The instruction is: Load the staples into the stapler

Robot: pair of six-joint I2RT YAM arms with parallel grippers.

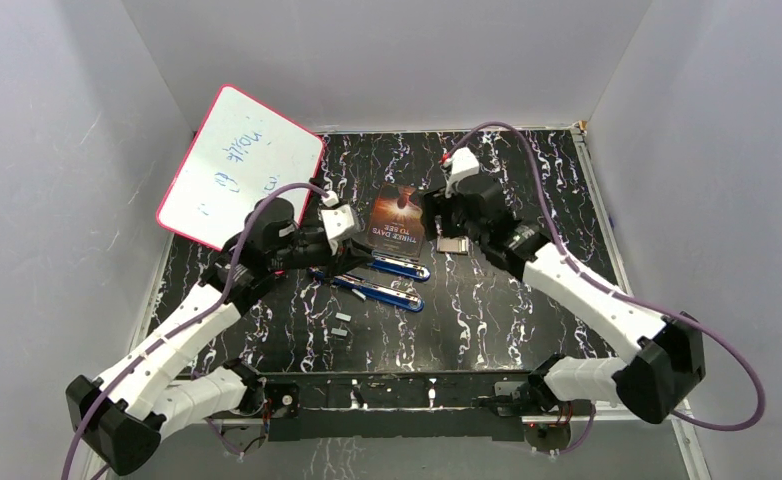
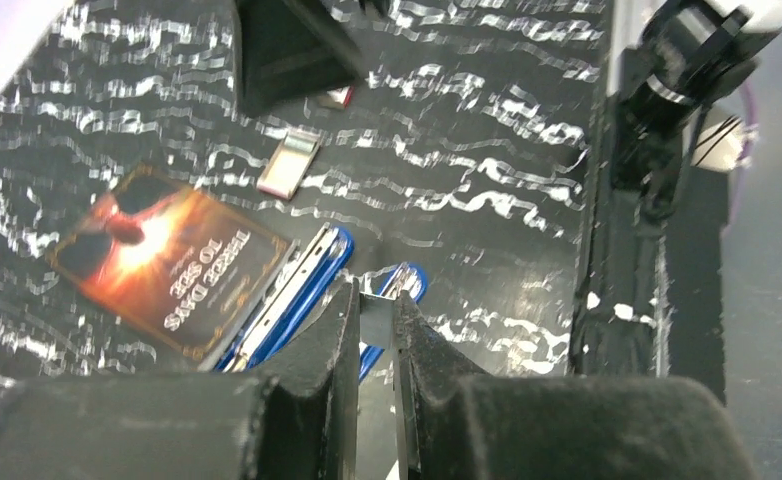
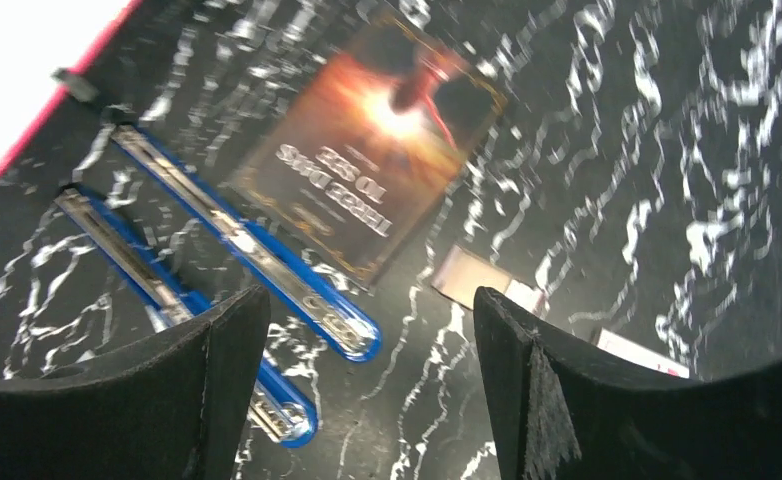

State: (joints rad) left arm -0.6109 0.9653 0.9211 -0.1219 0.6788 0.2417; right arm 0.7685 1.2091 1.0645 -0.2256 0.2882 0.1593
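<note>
Far left, the white dry-erase board w/ red rim (image 1: 237, 165) leans on the wall, out of yr way. Yr left gripper (image 2: 377, 303) is clenched tight. In its wrist view a thin silvery-grey metal staple strip (image 2: 375, 325) looks pinched between the pads, w/ the staplers just beyond the fingertips. Two more short grey loose strips (image 1: 341, 325) lie on the black marbled tabletop (image 1: 447, 330) nearer the bases, apart from everything else.

Centre: two long blue-and-silver staplers lie side by side, opened flat w/ silver channels up. The far one lies along the edge of the dark paperback book w/ an orange glow on its cover (image 1: 400, 215). Right of the book sits a small pale flat rectangular tray (image 1: 452, 245), w/ a small red-and-white box (image 3: 632, 350) near it. Yr right gripper (image 3: 372, 300) hangs released, jaws wide, nothing in them, near the tray & the staplers' tips.

Risks, my read:
- The strip is held on a narrow pinch, so any tilt as you lower it could jam it across the channel or twist it out.
- Nothing braces the staplers, so a sideways push may slide one into the book.
- Can't tell from here which half of each is the magazine, and picking the wrong one wastes the move.
- Both arms crowd the centre, so watch for a finger clash
</note>
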